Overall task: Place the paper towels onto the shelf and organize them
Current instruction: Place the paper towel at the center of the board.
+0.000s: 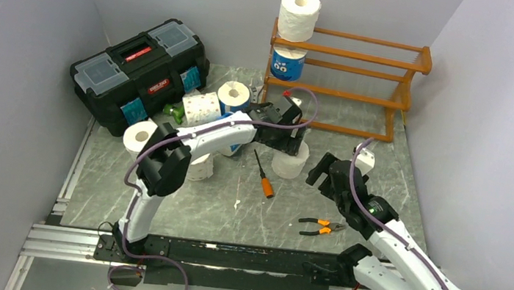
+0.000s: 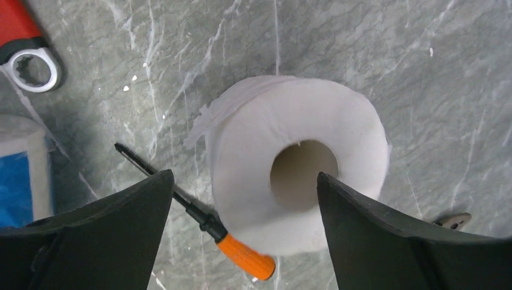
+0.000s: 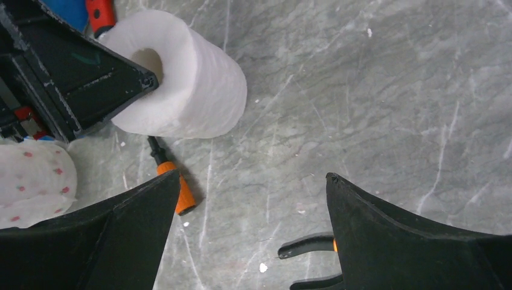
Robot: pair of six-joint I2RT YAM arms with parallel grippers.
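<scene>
Your left fingers [image 2: 121, 217] stand open above the white roll [image 2: 253, 151] upright on the table [image 1: 390, 183], well apart from the shelf [image 1: 353, 57], with your right fingers [image 3: 121, 223] open and empty; closing low could snag the screwdriver [image 2: 241, 254] just beside the roll and topple it.

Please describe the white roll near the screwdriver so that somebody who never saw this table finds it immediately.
From the left end of the wooden shelf, come toward the arms. A white roll stands on end under the left gripper. Unlike the rolls by the black toolbox, it stands apart, the orange-handled screwdriver just left of it.
</scene>
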